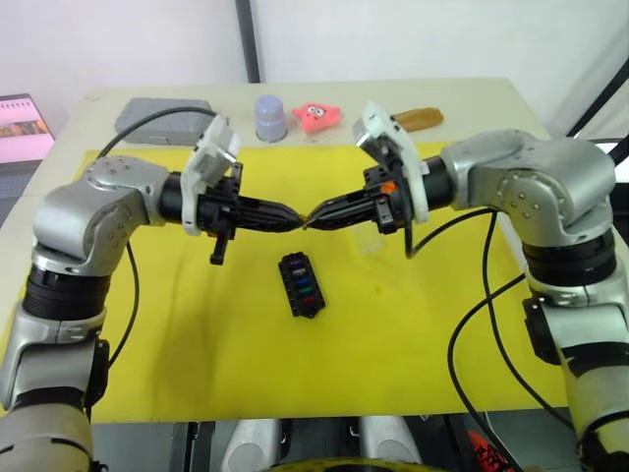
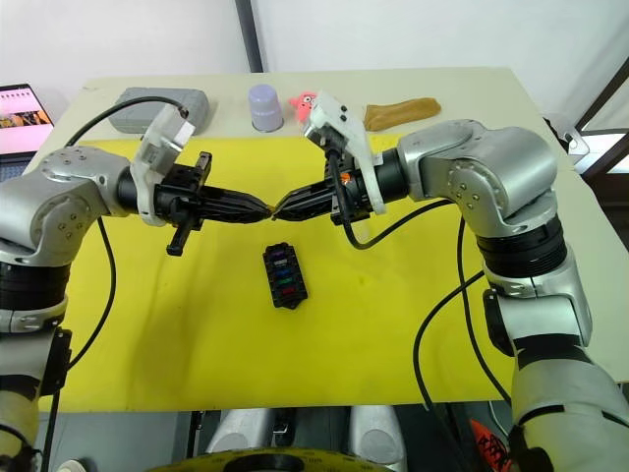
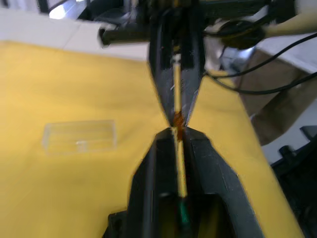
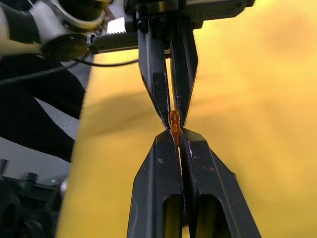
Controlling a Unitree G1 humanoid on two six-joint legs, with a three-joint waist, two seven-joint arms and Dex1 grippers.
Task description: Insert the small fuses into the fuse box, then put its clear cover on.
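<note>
Fuse-insertion step is still running, judged from the layout: the fuse box (image 1: pixel 302 285) is lying on the yellow mat (image 1: pixel 197 354) nearest the robot, a small black block with blue, purple, red and green chips showing in its slots, cover not yet on. Just above and beyond it the two grippers are meeting tip to tip in mid-air: the left gripper (image 1: pixel 292 218) and the right gripper (image 1: pixel 313 216) are both pinched narrow on one orange fuse (image 4: pixel 174 121), a tiny translucent amber chip caught between the two sets of fingertips, so this reads as a hand-over or re-grip. Next move is likely calling for one gripper to let go while the other keeps the chip square, then a descent onto a free slot; which slot is free I cannot tell. The clear cover (image 3: pixel 79 136) is resting on the mat beyond, near the right arm, a colourless rectangular lid. Farthest back a grey case (image 1: pixel 162 118) is sitting at the table edge
</note>
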